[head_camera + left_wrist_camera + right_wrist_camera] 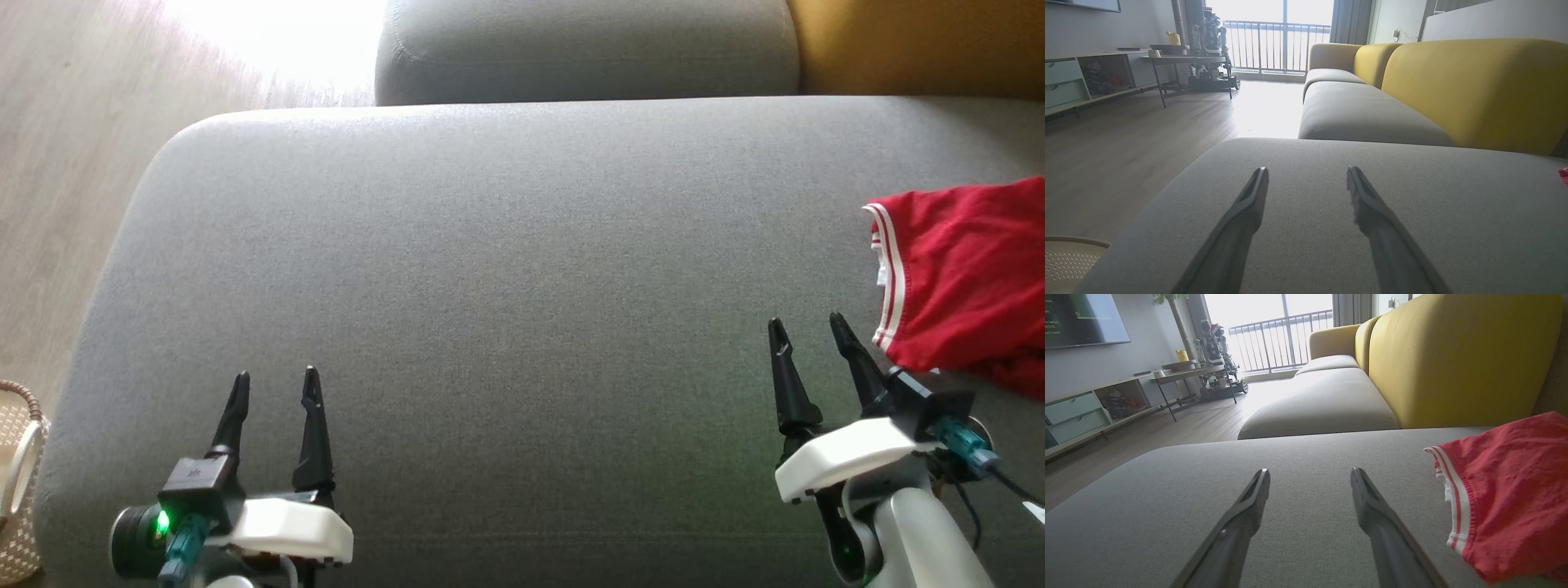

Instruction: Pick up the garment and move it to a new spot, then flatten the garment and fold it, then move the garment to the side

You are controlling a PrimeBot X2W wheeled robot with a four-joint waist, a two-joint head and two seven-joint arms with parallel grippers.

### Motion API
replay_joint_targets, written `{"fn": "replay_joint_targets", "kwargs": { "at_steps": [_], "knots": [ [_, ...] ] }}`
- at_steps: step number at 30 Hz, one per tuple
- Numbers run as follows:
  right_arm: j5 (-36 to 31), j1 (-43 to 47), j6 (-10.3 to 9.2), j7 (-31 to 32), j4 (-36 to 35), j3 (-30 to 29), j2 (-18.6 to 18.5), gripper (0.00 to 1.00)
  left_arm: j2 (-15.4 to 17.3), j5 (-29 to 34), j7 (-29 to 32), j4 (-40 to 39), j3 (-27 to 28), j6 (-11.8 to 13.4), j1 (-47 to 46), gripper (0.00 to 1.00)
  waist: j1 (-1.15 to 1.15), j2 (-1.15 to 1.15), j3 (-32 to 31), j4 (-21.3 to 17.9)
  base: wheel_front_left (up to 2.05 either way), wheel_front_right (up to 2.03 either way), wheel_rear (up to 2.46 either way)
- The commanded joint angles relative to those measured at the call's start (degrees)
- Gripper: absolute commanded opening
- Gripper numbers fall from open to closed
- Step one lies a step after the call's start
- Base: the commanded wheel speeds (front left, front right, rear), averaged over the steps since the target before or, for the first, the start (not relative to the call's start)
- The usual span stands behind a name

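Sitting crumpled on the rounded grey fabric cushion (490, 286): a red garment (963, 278) with white-striped trim, just beside the right tool (806, 320). That one and the left tool (276, 373) both gape wide, empty. Woven basket (16, 482) off the cushion's left corner.

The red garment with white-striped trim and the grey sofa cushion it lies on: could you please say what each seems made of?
The red garment with white-striped trim looks like soft knit fabric, perhaps cotton: matte, limp folds, ribbed band. The grey sofa cushion looks like woven upholstery cloth: matte, fine speckled weave.
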Motion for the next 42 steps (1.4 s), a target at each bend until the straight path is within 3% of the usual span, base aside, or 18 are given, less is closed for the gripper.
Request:
{"fn": "replay_joint_targets", "kwargs": {
  "at_steps": [1,14,21,29,33,42],
  "knots": [
    [0.5,-1.8,-0.02,-0.6,-1.8,1.7,0.4,1.00,-0.1,0.4,-0.3,-2.2,2.2,0.5,-2.3,1.00,0.01,0.00,0.0,-0.2,0.00,0.00,0.00],
    [0.9,-2.1,-0.02,-0.7,-1.0,1.8,0.4,1.00,-0.1,0.4,-0.3,-2.0,2.4,0.3,-2.9,1.00,0.01,0.00,0.5,-0.7,0.00,0.00,0.00],
    [1.1,-2.2,-0.02,-0.8,-1.1,1.3,0.4,1.00,-0.1,-1.3,-0.3,-3.7,3.3,1.5,-3.1,1.00,0.01,0.00,0.5,-0.8,0.00,0.00,0.00],
    [1.4,-2.3,-0.02,-0.8,-1.2,1.2,0.4,1.00,-0.1,-1.9,-0.3,-2.5,3.5,0.6,-3.2,1.00,0.01,0.00,0.7,-1.3,0.00,0.00,0.00],
    [1.9,-2.3,-0.02,-0.8,-1.5,1.2,0.4,1.00,-0.1,-2.6,-0.3,-2.3,3.5,-1.3,-3.2,1.00,0.01,0.00,0.9,-1.4,0.00,0.00,0.00],
    [1.9,-2.0,-0.02,-0.8,-2.2,2.5,0.4,1.00,-0.1,-7.4,-0.3,-4.3,5.0,-2.4,-2.6,1.00,0.01,0.00,0.9,-1.6,0.00,0.00,0.00]
  ]
}}
